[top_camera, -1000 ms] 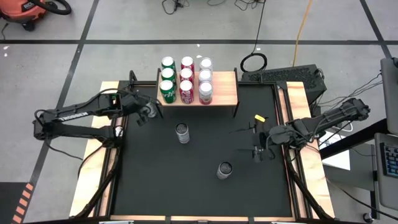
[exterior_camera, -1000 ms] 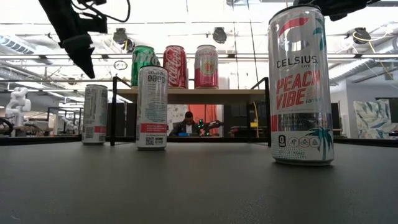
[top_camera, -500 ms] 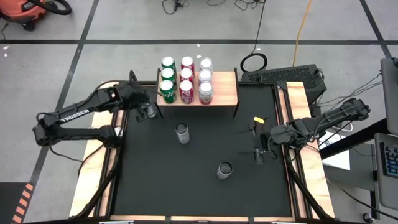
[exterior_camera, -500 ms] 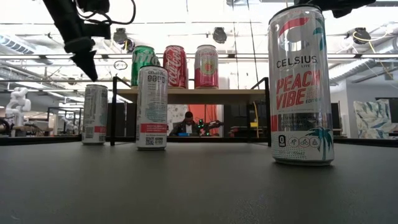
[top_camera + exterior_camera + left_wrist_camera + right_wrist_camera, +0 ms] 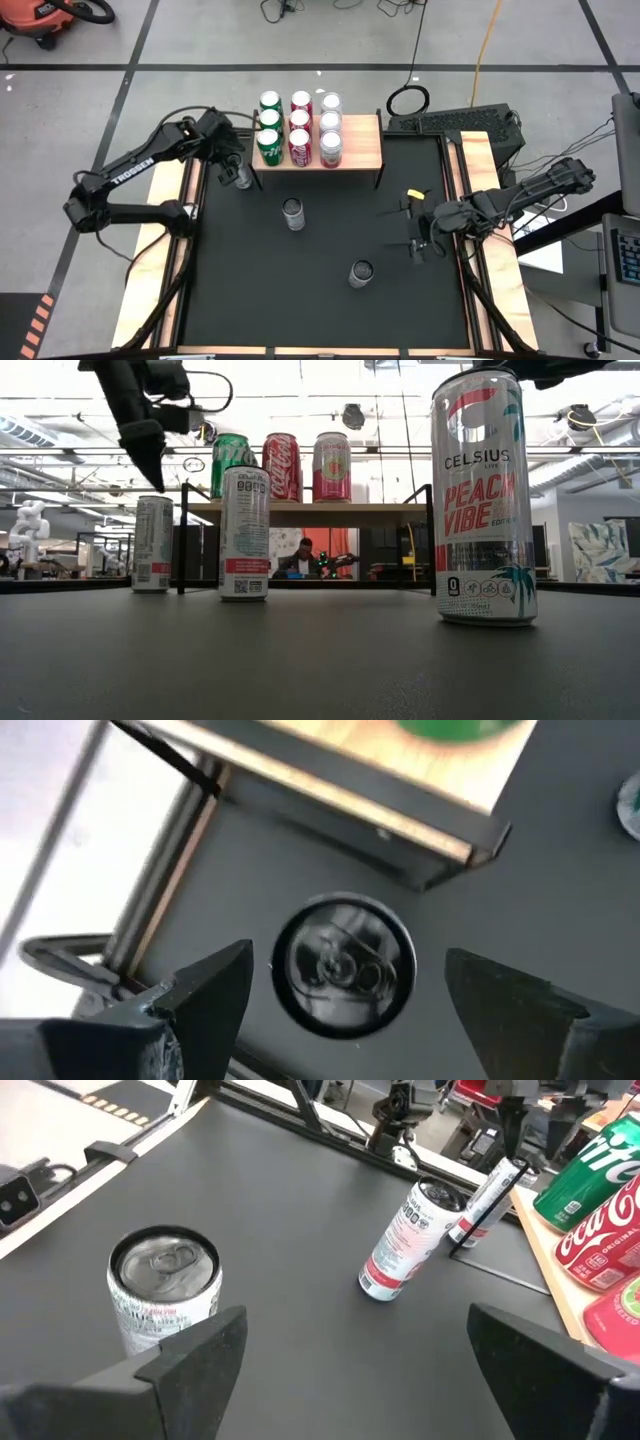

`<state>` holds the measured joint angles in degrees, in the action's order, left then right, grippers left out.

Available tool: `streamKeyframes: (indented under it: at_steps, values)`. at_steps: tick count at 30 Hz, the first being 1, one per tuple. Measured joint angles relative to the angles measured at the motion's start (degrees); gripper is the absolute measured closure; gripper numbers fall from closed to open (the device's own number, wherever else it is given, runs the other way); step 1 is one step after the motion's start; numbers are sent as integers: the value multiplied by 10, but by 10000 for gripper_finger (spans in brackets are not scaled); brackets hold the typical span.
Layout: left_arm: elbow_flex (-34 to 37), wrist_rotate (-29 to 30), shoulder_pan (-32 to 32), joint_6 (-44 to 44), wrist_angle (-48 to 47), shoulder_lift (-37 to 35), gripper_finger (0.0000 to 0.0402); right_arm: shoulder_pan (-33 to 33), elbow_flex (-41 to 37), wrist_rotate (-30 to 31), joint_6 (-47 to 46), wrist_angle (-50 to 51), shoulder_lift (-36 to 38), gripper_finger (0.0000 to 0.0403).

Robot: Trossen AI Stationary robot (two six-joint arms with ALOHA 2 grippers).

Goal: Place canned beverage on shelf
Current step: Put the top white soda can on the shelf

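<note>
Can [image 5: 243,179] beside shelf [image 5: 360,150] | left claw [image 5: 340,995] spread, now moved directly above it | right claw [image 5: 418,232] spread, unmoved

Both robot arms are dark, almost black, made of long thin parts with joints. The left arm [image 5: 135,172] has white letters along its side. Thin black wires loop beside both arms, and each has two flat, pointed dark fingers [image 5: 210,995].

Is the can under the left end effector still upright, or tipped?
Upright. The can shows its round top and pull tab straight on, between the open left end effector fingers, beside the shelf; the low view shows it standing.
</note>
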<state>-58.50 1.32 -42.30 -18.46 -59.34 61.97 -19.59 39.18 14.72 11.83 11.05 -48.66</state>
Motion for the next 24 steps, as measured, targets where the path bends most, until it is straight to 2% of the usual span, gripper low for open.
streamKeyframes:
  at_steps: [13, 18, 24]
  values:
    - [2, -13, -17, -32, 2, 7, 70, 0, 0, 0, 21, 5, 0, 44]
    - [3, -61, -35, -15, 6, 7, 70, 0, 0, 0, 26, -1, 0, 44]
    - [3, -65, -41, -15, 9, 7, 70, 0, 0, 0, 25, -1, 0, 44]
